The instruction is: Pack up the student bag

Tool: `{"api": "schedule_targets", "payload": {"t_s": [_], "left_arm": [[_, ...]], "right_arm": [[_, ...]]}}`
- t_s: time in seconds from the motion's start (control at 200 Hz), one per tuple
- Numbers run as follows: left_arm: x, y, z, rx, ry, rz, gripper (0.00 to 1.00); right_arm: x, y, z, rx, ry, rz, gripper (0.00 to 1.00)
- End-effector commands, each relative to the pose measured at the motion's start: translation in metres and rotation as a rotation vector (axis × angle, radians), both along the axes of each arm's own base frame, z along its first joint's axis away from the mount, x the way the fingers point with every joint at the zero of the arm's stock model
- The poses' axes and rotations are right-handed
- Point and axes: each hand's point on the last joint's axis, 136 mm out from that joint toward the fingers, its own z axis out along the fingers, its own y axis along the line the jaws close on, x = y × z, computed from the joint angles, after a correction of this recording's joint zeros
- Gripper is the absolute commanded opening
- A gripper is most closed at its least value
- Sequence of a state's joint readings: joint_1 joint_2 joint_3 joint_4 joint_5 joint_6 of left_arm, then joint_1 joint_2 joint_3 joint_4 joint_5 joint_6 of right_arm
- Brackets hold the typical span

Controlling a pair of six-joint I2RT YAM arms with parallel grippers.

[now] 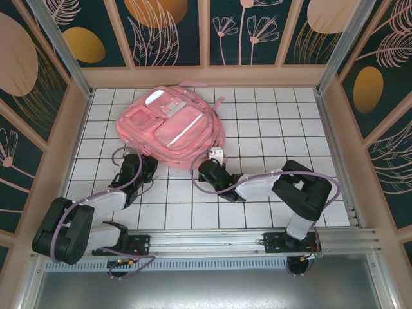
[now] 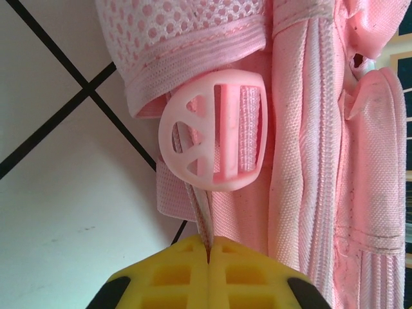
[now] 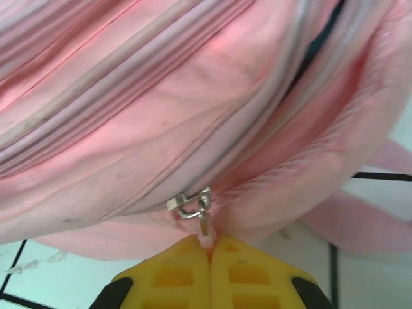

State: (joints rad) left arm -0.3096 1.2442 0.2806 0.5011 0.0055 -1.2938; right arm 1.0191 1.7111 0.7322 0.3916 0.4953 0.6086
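Left tool (image 2: pixel 208 252): yellow fingers pressed together, pinching a narrow strap (image 2: pixel 201 209). Strap comes down out of a round, pale pink buckle (image 2: pixel 215 138) just above the fingertips. Mesh fabric above the buckle; ribbed pink webbing and seams to its right.

Right tool (image 3: pixel 209 248): fingers together, clamped on a small pink zipper pull (image 3: pixel 205 237). Pull hangs from a metal slider (image 3: pixel 188 205) at the low end of a zipper line running up and to the right across the fabric. A dark gap shows at the upper right, along the zipper line.

Student bag (image 1: pixel 170 125): lies flat on the tabletop (image 1: pixel 277 122), front pockets up, in the far left part near the back wall. From above, left tool (image 1: pixel 143 162) sits at the bag's near left edge, right tool (image 1: pixel 215 156) at its near right edge. Both arms reach forward from the near rail.

Tabletop: white tiles, dark grid lines. Patterned panels wall it on three sides.
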Motion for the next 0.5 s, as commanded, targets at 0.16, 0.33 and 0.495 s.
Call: {"api": "schedule_targets", "payload": {"t_s": [0.16, 0.33, 0.495], "left_arm": [[-0.005, 0.056, -0.004, 0.155, 0.022, 0.143, 0.0], [-0.005, 0.067, -0.006, 0.185, 0.032, 0.133, 0.0], [-0.004, 0.043, 0.013, 0.151, -0.016, -0.009, 0.44]], "right_arm": [[0.018, -0.066, -0.009, -0.113, 0.01, -0.097, 0.0], [0.022, -0.063, -0.003, -0.099, 0.003, -0.011, 0.0], [0.002, -0.024, 0.009, -0.002, 0.005, 0.164, 0.0]]}}
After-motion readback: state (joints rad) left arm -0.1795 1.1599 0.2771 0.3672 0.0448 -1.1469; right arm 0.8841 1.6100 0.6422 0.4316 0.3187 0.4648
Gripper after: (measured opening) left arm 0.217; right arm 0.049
